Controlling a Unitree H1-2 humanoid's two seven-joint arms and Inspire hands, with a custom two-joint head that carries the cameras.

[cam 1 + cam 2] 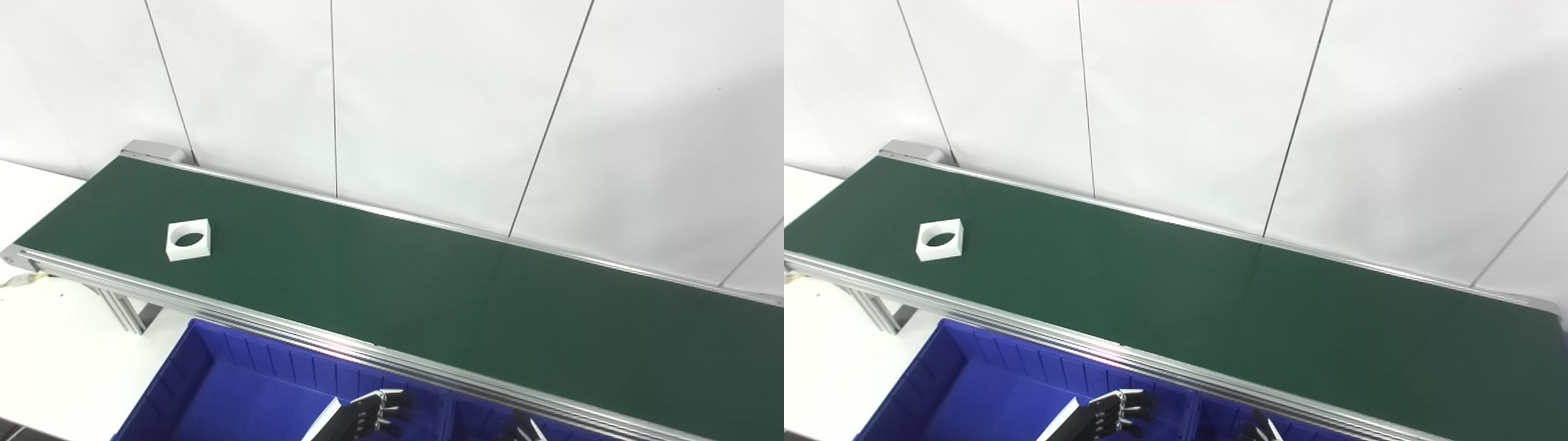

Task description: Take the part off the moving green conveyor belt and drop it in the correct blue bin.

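Across the middle of the scene a long green conveyor belt (392,288) runs from upper left to lower right, edged with silver rails and backed by a white panelled wall (429,104). Near the belt's left end lies the part (188,239), a flat white square block with a round hole through its centre, resting on the belt surface, closer to the near rail than the far one. Below the near rail sits a blue bin (202,392), with a second blue bin (484,416) just to its right. The left hand (373,413), dark-fingered, hangs over the first bin with fingers curled loosely and holding nothing. Only the fingertips of the right hand (520,429) show at the bottom edge; whether it is wide or closed cannot be told. Both hands are well apart from the part.
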